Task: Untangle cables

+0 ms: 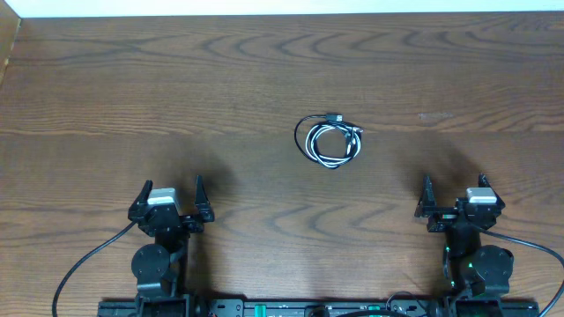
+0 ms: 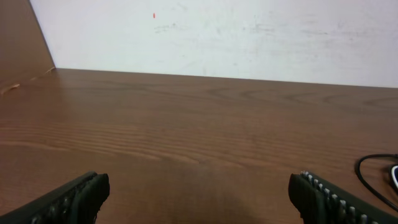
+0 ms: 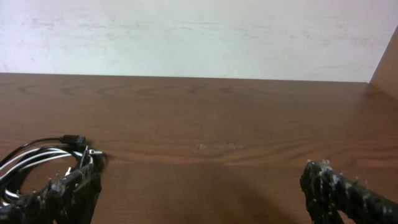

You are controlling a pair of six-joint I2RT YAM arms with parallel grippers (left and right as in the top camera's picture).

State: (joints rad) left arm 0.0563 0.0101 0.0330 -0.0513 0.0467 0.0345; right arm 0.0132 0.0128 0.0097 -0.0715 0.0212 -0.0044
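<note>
The cables (image 1: 330, 141) lie as one small coiled bundle of thin black and whitish cords on the wooden table, right of centre, with a small plug end at the top. My left gripper (image 1: 169, 192) stands open near the front left, far from the bundle. My right gripper (image 1: 454, 189) is open at the front right, below and right of the coil. In the right wrist view the cables (image 3: 37, 158) show at the left edge, partly behind my left finger. The left wrist view catches only a black loop of the cables (image 2: 376, 171) at its right edge.
The wooden table (image 1: 176, 88) runs back to a white wall (image 2: 217, 37). A raised wooden edge borders the left side (image 1: 7, 53). Thick black arm cables (image 1: 88, 260) trail at the front by both arm bases.
</note>
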